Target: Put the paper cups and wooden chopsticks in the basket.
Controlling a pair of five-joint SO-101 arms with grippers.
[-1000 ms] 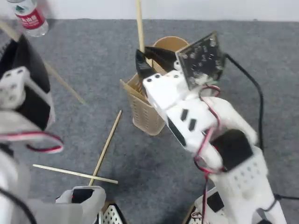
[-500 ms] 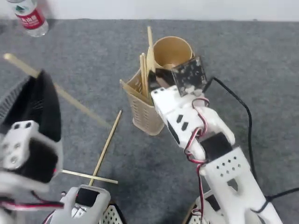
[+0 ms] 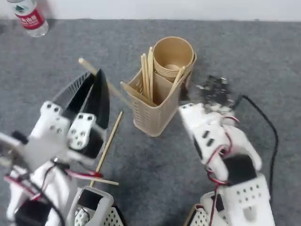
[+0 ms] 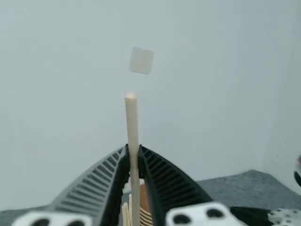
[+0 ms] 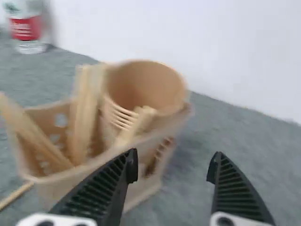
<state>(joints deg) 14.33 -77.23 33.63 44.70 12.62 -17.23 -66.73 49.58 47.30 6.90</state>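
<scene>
Tan paper cups (image 3: pixel 173 54) are sitting stacked in the beige perforated plastic basket (image 3: pixel 153 117), with several wooden sticks (image 3: pixel 146 75) standing beside them. Left gripper (image 4: pixel 133 150) is clamping one pale wooden chopstick (image 4: pixel 131 120). Right gripper (image 5: pixel 171 167) is hanging just beside the basket, jaws apart. Two loose chopsticks (image 3: pixel 110 139) are lying on the grey felt tabletop (image 3: pixel 244 56). The clear plastic bottle (image 3: pixel 29 16) is showing a red label, its print too small to read.

The carpeted surface (image 3: pixel 254 61) is plain grey. The beige perforated plastic basket (image 3: pixel 153 115) shows rows of small holes. The tan stacked paper cups (image 3: pixel 173 54) and pale wooden chopsticks (image 3: pixel 150 70) nearly match it. The left pincer (image 4: pixel 133 149) and right pincer (image 5: pixel 174 157) are black and ribbed, on white arm housings (image 3: pixel 211 136). The clear plastic bottle (image 3: pixel 29 18) wears a red label.
</scene>
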